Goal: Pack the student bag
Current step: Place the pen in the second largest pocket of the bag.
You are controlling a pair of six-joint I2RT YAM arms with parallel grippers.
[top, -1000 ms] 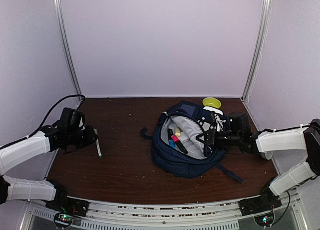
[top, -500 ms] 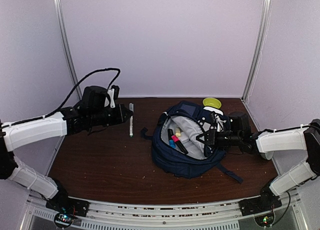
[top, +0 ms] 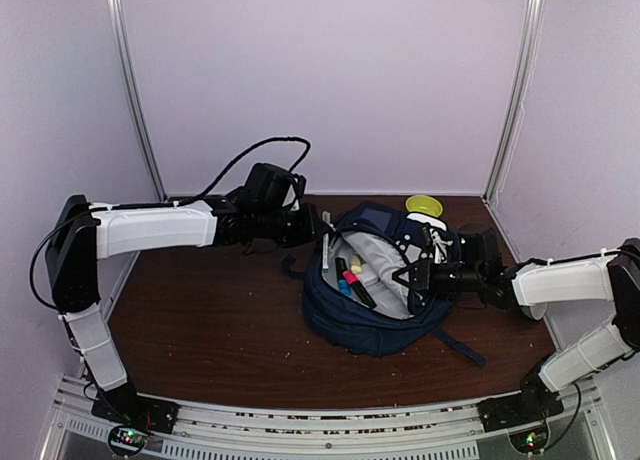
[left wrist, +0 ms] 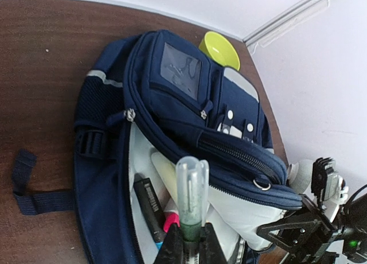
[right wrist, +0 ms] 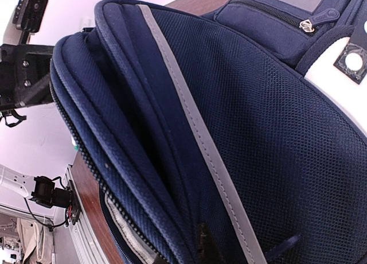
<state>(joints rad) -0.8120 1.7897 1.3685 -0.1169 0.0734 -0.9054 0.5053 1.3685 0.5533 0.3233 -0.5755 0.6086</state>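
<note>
The student bag (top: 375, 325) lies open on the table, navy with light grey lining (top: 385, 270). Inside lie a black marker (top: 358, 288), a pink highlighter (top: 350, 277) and a pale yellow item (top: 356, 264). My left gripper (top: 308, 230) is shut on a pen (top: 325, 244) with a clear cap, held at the left rim of the bag's opening. In the left wrist view the pen (left wrist: 192, 195) stands between the fingers (left wrist: 172, 249) above the lining (left wrist: 140, 160). My right gripper (top: 415, 277) is shut on the bag's right rim; the right wrist view shows its fabric (right wrist: 258, 132) close up.
A yellow-green bowl (top: 424, 205) stands behind the bag near the back right corner, also in the left wrist view (left wrist: 221, 49). A strap (top: 290, 267) trails left of the bag and another (top: 460, 345) to its front right. White walls enclose the table.
My left arm carried the pen from the table's left side up and right to the bag's opening. The right arm and the bag have not moved.
</note>
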